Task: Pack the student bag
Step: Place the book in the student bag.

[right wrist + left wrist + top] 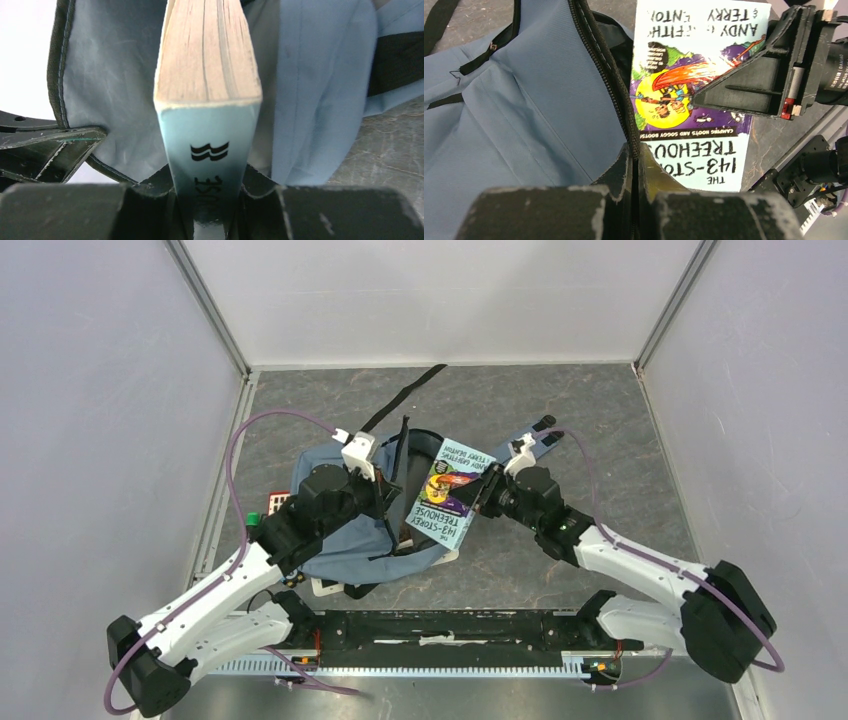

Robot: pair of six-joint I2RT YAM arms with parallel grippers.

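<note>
Closest to the left wrist camera, the left end effector (634, 160) was clenched on the black zip edge of the bag (524, 110), and the zip tape ran up from between its two worn pads. Beyond that edge the grey-blue fabric spread away to the left. Right of the zip stood a book (689, 75), its cover upside down to the lens, pale blue with a purple and yellow picture.

The right end effector (207, 190) grasped that book at its pale blue spine, its jaws pressed against both covers, with the tan page edges rising away from the lens. Bag fabric hung on both sides of the book, and a patch of grey worktop (390, 150) showed at the lower right.

From above, the bag lay on the mottled worktop a little left of the middle, between the two arms. The left end effector held its opening edge. The right one held the book tilted at the bag's mouth, with the book's left part over the fabric. Blue shoulder straps (525, 445) trailed out to the right behind the book, and a black strap (405, 395) ran toward the far wall. A small red item (278, 502) lay just beside the bag's left side. Something flat and white (330, 588) poked out from under its near edge.
</note>
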